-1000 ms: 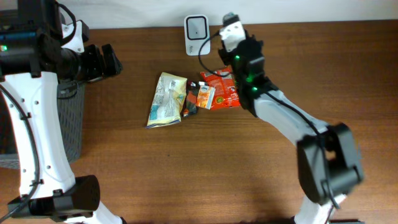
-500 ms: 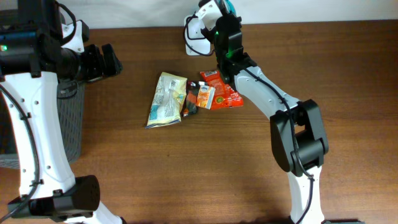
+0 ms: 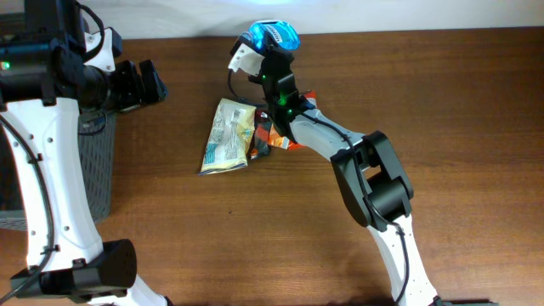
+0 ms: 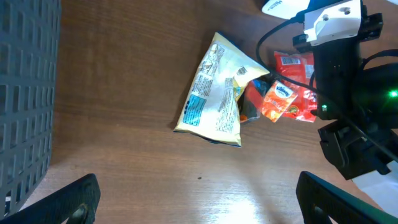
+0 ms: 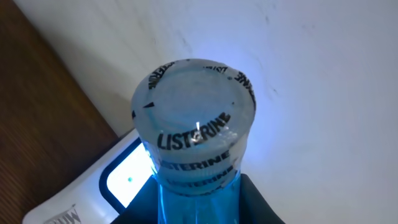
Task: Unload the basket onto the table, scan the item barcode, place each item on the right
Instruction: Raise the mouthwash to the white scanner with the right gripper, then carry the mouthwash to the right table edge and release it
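A: Since a second ago the right arm has swung left, over the red packet [image 4: 297, 93], along the table's back edge.
B: Its pincer?
A: The right gripper [image 5: 199, 202] is clenched on the blue Listerine bottle [image 5: 194, 130], which sits just above the white scanner [image 5: 115, 183]; the scanner's window glows.
B: The other?
A: The left gripper [image 4: 199, 202] is spread wide, holding nothing, near the grey basket [image 4: 25, 93]. A yellow packet [image 3: 228, 136] lies mid-table.

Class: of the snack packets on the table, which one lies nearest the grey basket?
The pale yellow packet, the largest; the red packet and small orange packet lie on its far side from the grey basket.
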You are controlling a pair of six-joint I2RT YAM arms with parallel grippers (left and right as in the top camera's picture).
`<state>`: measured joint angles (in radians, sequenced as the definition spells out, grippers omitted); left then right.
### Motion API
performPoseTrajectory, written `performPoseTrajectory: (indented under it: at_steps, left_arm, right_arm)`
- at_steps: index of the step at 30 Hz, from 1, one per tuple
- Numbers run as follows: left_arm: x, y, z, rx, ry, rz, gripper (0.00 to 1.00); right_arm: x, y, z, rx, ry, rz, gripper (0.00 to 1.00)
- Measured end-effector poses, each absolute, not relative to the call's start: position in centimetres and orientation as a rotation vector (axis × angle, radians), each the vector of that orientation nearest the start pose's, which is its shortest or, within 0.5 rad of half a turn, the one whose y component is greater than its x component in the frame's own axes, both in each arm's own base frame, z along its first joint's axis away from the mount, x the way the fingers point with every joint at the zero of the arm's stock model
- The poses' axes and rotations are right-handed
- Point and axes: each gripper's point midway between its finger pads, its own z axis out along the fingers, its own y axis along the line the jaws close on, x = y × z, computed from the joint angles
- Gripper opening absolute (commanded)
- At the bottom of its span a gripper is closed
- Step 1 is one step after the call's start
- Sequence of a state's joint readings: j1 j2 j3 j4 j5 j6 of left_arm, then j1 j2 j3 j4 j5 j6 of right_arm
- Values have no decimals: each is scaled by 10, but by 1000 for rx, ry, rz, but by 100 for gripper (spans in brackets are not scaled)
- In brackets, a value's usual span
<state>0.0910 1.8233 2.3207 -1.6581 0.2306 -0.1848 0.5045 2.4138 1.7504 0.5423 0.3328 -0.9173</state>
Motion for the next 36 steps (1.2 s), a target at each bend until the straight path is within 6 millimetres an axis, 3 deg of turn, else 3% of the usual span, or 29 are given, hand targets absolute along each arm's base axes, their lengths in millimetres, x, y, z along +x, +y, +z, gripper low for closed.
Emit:
performPoseTrajectory:
  at_steps: [4,10,18,21,24,27,30,31,33,36]
  left_arm:
    - [371,-6,317,-309,2706,-342,99]
    - [371,-6,317,-309,2706,-342,99]
    - [371,-6,317,-309,2706,-342,99]
    - [371,-6,317,-309,2706,-342,99]
    - [371,-6,317,-309,2706,-342,99]
    - [371,-6,317,-309,2706,-342,99]
    - [371,-6,317,-309,2706,-342,99]
    - [371,-6,317,-309,2706,-342,99]
    - [371,-6,317,-309,2706,-342,99]
    - [371,-6,317,-309,2706,-342,99]
  right_arm:
    - [624,281,157,-920,1452,-591,15]
    - [627,272,176,-829,1422,-634,13]
    - [624,275,164,-861,1466,-634,12]
    - [622,277,171,-791,1467,-604,11]
    - [626,265,193,-646,1471,-625,11]
    - [633,240,240,-442,1454,-681,12]
    - [638,197,282,-217,1452,-755,12]
    - [639,184,288,-173,1461,-781,12]
    - [643,139,288,-80,1529,-891,12]
    - [645,75,261,-34,1669,-1070,12]
